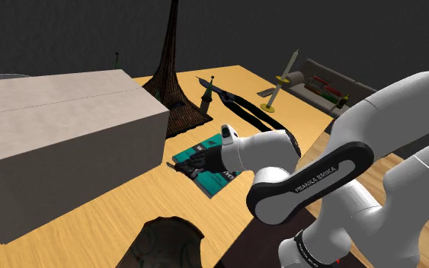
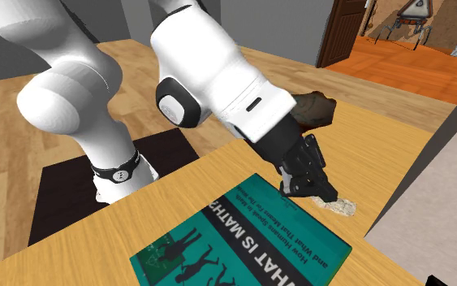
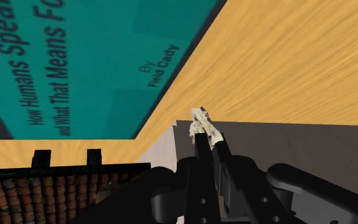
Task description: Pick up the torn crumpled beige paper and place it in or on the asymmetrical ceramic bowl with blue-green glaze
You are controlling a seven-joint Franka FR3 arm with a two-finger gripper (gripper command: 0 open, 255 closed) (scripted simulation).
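- The gripper (image 3: 209, 142) has its fingers (image 3: 200, 154) drawn almost together. They pinch the paper (image 3: 204, 125) between their tips, and a pale, crumpled scrap of it sticks out past them.
- In the second exterior view the gripper (image 2: 311, 192) points down at the table (image 2: 372, 138). The paper (image 2: 338, 206) sits at the fingertips, right at the wood. I cannot tell whether it touches the wood or hangs just clear of it.
- The paper is just beside a corner of the book (image 2: 243, 240), which has a teal cover with white lettering and lies flat on the table.
- In the shoulder view the gripper (image 1: 191, 163) is low over the book (image 1: 182, 157), at the end of the arm's white wrist.
- The box (image 1: 52, 137), large and pale grey, stands on the table near the book. In the wrist view its wall (image 3: 298, 146) shows close behind the fingertips and the paper.
- The bowl (image 1: 165, 242) is dark and sits on the table at the shoulder view's lower edge, well apart from the gripper. In the second exterior view it (image 2: 316, 110) looks brown and shows behind the forearm.
- A dark cone (image 1: 176, 72) with a wide, mesh-like foot stands on the table beyond the book, by the box's far corner.
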